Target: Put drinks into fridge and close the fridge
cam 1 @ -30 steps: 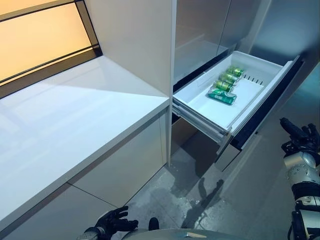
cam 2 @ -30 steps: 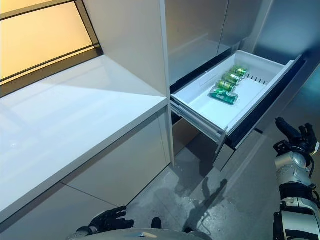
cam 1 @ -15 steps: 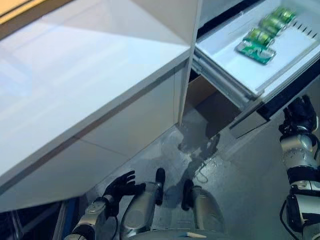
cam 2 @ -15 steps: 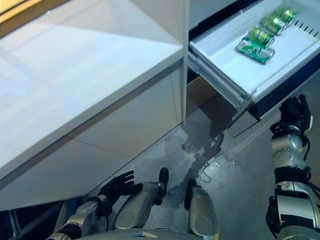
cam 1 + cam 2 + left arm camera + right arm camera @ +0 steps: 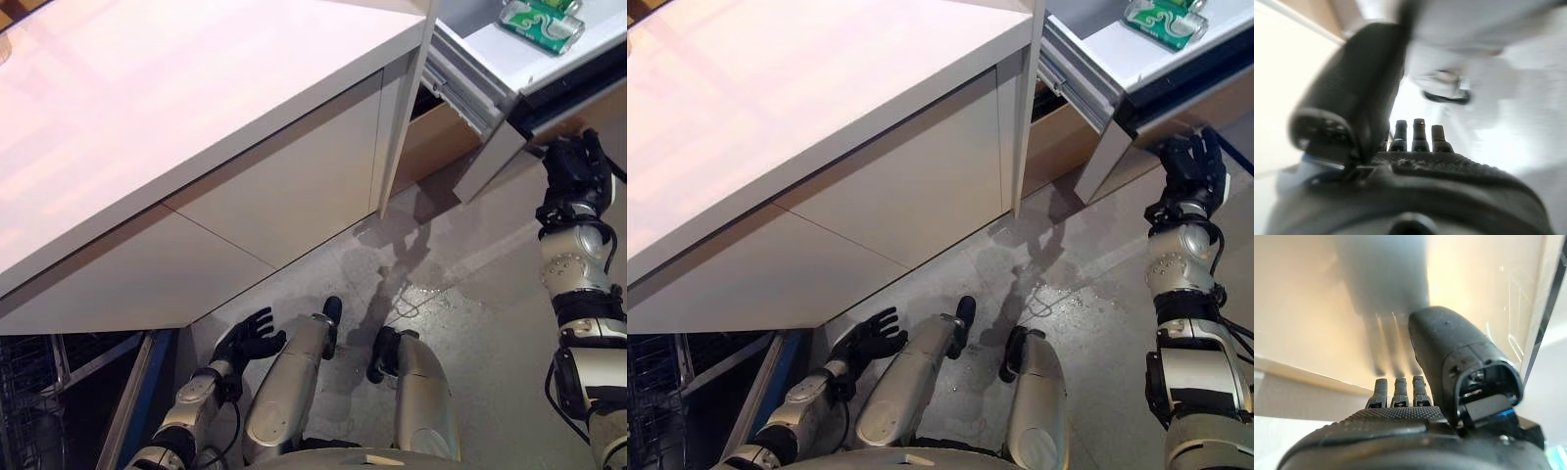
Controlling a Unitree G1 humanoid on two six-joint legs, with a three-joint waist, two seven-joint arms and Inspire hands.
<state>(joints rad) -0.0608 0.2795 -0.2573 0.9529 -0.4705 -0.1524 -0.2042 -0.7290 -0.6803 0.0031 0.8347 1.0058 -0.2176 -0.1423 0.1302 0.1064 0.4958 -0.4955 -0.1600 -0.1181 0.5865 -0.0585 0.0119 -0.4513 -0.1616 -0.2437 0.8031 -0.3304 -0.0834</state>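
Green cans (image 5: 541,22) lie in the white fridge drawer (image 5: 490,49), which stands pulled out at the upper right. My right hand (image 5: 573,176) is raised just below the drawer's front panel (image 5: 490,162), open and empty. In the right wrist view its straight fingers (image 5: 1398,391) point at a glossy tan surface close ahead; I cannot tell if they touch it. My left hand (image 5: 247,341) hangs low at the lower left, open and empty, fingers spread; it also shows in the left wrist view (image 5: 1352,98).
A long white counter (image 5: 196,98) with plain cabinet fronts (image 5: 294,186) runs along the left, ending beside the drawer. A wire rack (image 5: 39,392) behind a blue edge sits at the lower left. The grey floor has a wet patch (image 5: 431,294).
The camera has tilted down, so the counter and drawer slid up in the picture. My right hand has come closer to the drawer's front panel. The left hand stays low.
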